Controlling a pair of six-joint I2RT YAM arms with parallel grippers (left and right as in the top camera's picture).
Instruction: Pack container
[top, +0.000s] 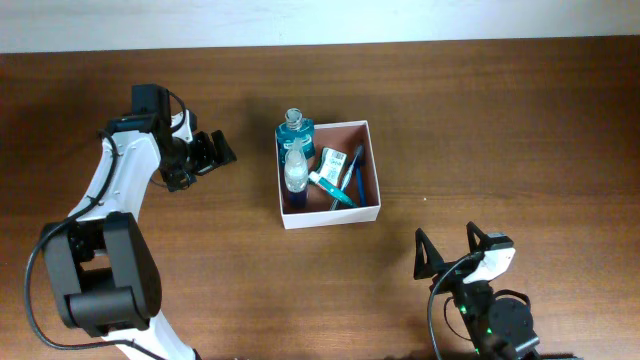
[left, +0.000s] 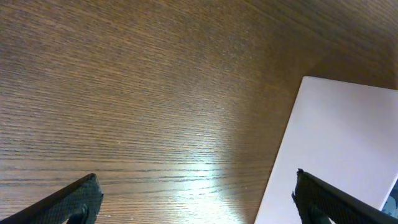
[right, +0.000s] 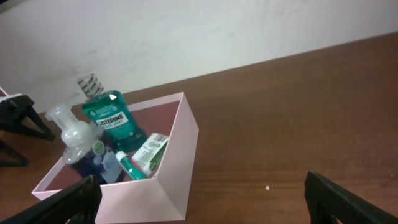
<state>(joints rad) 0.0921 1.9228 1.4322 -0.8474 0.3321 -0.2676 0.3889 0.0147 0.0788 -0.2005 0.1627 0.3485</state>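
Note:
The container (top: 372, 160), a square shallow white-walled box with a reddish-brown inside, sits mid-table. It holds a teal mouthwash bottle (top: 296, 130), a clear pump bottle (top: 296, 170), a toothpaste tube (top: 330, 188), a small green-white packet (top: 332, 160) and a blue item (top: 356, 170). The same box (right: 180, 155) and contents show in the right wrist view. My left gripper (top: 215, 152) is open and empty, left of the box; its view shows the box's white wall (left: 336, 149). My right gripper (top: 448, 250) is open and empty, near the front edge, right of the box.
Brown wooden tabletop (top: 500, 120) all round. A pale wall (right: 217, 31) runs along the table's far edge. A small light speck (right: 267, 186) lies on the wood beyond my right fingers.

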